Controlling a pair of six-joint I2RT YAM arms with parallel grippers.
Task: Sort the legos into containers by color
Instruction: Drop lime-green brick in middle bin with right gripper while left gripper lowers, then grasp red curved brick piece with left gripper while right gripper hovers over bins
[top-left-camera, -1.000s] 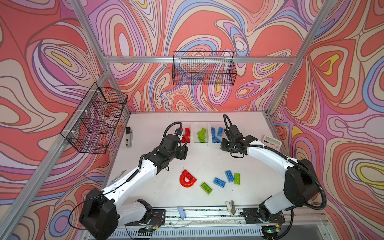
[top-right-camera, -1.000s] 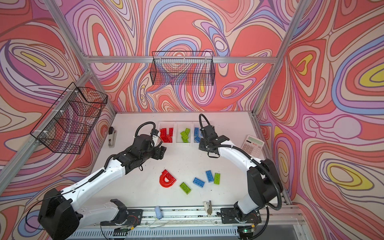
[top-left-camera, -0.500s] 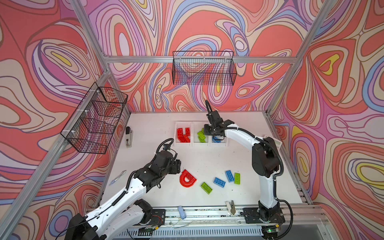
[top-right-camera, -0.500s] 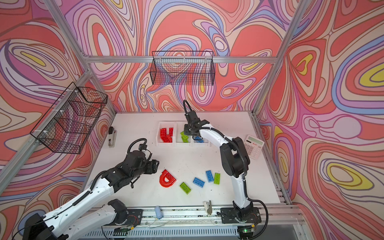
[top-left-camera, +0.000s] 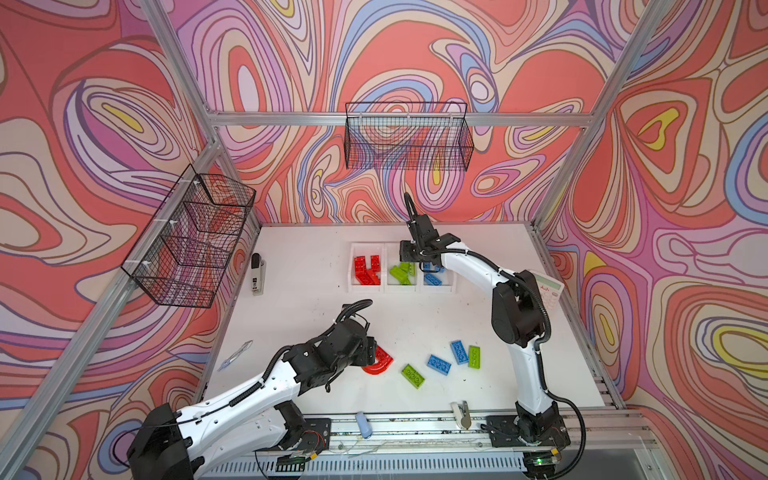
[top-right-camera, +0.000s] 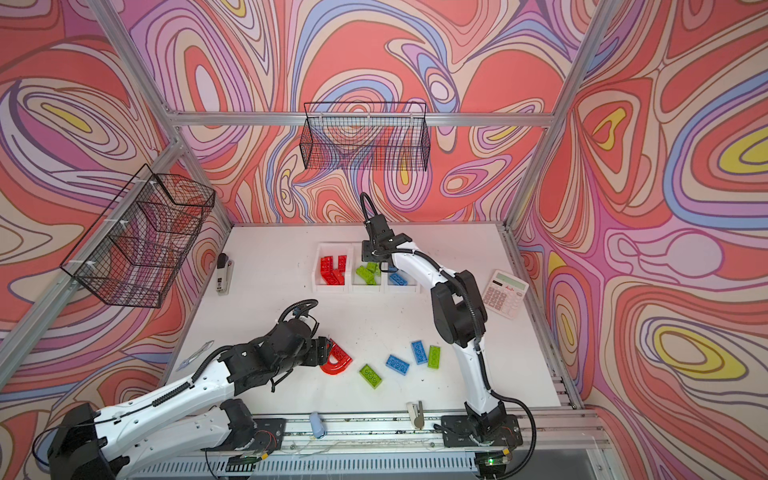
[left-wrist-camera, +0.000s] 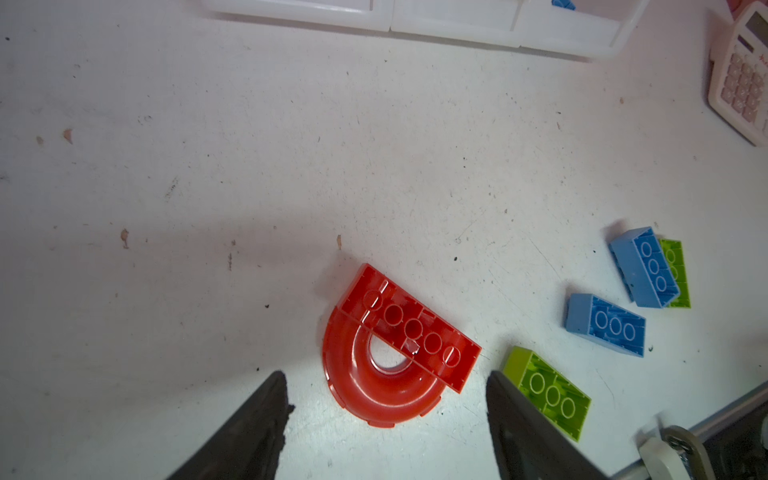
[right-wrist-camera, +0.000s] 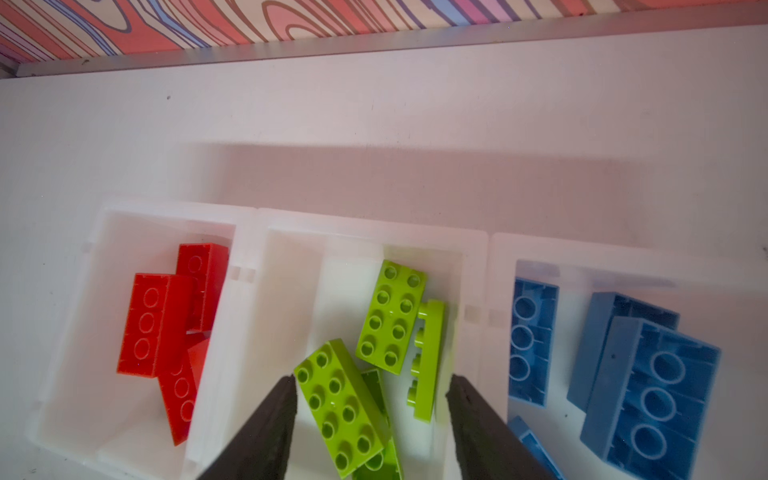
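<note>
I find the right gripper (right-wrist-camera: 372, 384) open above the middle one of the three white containers (right-wrist-camera: 365, 228), which stand in a row near the back edge of the bench (top-left-camera: 316, 266). Its jaws stand apart on either side of the top green brick (right-wrist-camera: 338, 405), which lies loose on other green bricks in that container; I see no contact. The red bricks (right-wrist-camera: 156, 324) lie in the container toward the left edge, the blue bricks (right-wrist-camera: 640, 374) in the one toward the right edge.

The left gripper (left-wrist-camera: 385, 376) is likewise open, toward the front edge, its jaws spread just short of the red arch piece (left-wrist-camera: 409, 330), which lies flat and untouched.

Right of the arch, four pieces lie loose on the bench:
- the front green brick (top-left-camera: 413, 375)
- the near blue brick (top-left-camera: 439, 364)
- the far blue brick (top-left-camera: 459, 351)
- the right green brick (top-left-camera: 474, 356), just beside the far blue brick
</note>
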